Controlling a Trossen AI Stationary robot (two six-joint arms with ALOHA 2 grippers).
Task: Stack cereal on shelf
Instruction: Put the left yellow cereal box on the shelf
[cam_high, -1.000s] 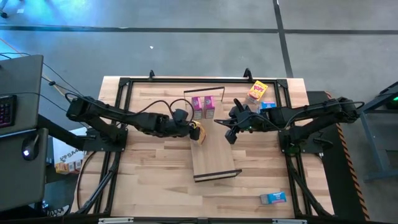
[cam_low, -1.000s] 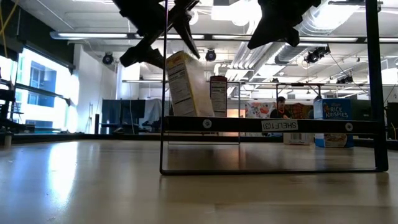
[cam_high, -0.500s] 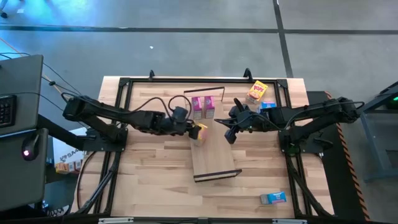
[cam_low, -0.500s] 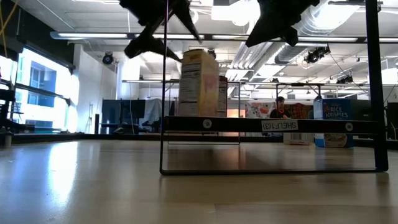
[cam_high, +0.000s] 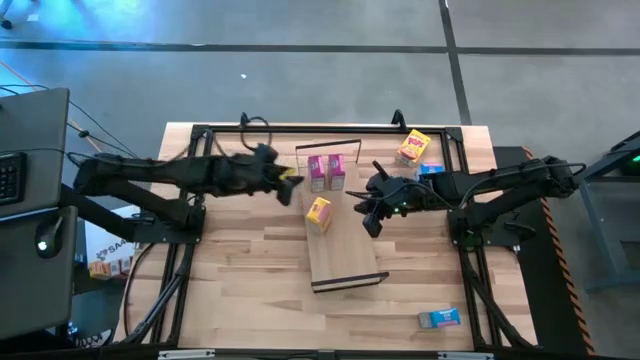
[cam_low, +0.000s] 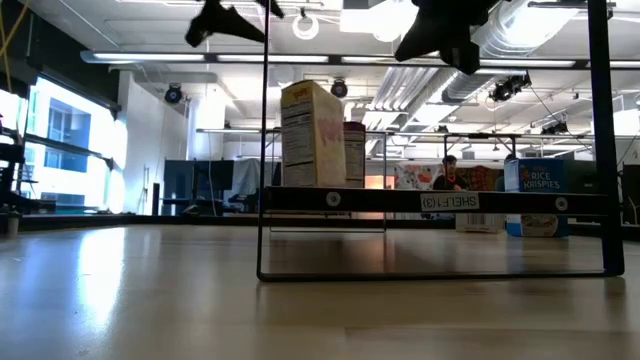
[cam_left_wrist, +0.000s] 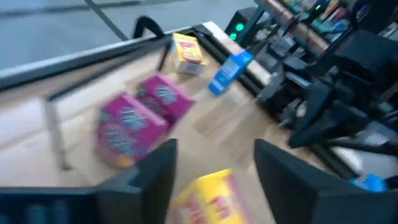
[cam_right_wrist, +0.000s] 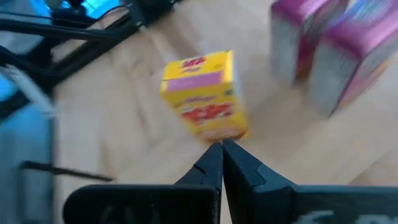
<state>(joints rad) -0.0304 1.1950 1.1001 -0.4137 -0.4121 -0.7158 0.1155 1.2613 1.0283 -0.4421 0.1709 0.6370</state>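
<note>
A lone light blue cereal box (cam_high: 439, 318) lies flat near the tabletop's (cam_high: 240, 290) front right corner, well apart from the rest. Farther in, the shelf (cam_high: 345, 262) runs from the tabletop's middle toward its back edge, a pale plank with thin black frames at both ends. One yellow cereal box (cam_high: 319, 212) stands upright on the plank, roughly midway along it and free of both grippers. Just beyond it, at the shelf's far end, two pink cereal boxes (cam_high: 326, 171) stand side by side, touching or nearly so.

The right gripper (cam_high: 372, 224) hangs over the shelf's right edge, just beside the yellow box, its fingers pressed together and holding nothing; its wrist camera shows the two tips meeting in front of the box. The left gripper (cam_high: 290, 185) is above the tabletop off the shelf's left side, near the pink pair, with its fingers (cam_left_wrist: 152, 174) spread apart and empty, the yellow box showing between them in its wrist camera.

Toward the back right corner, a second yellow box (cam_high: 414, 146) rests tilted, and a second light blue box (cam_high: 432, 169) sits just in front of it beside the right arm. From table height, a person (cam_low: 450, 172) appears in the room behind the shelf.
</note>
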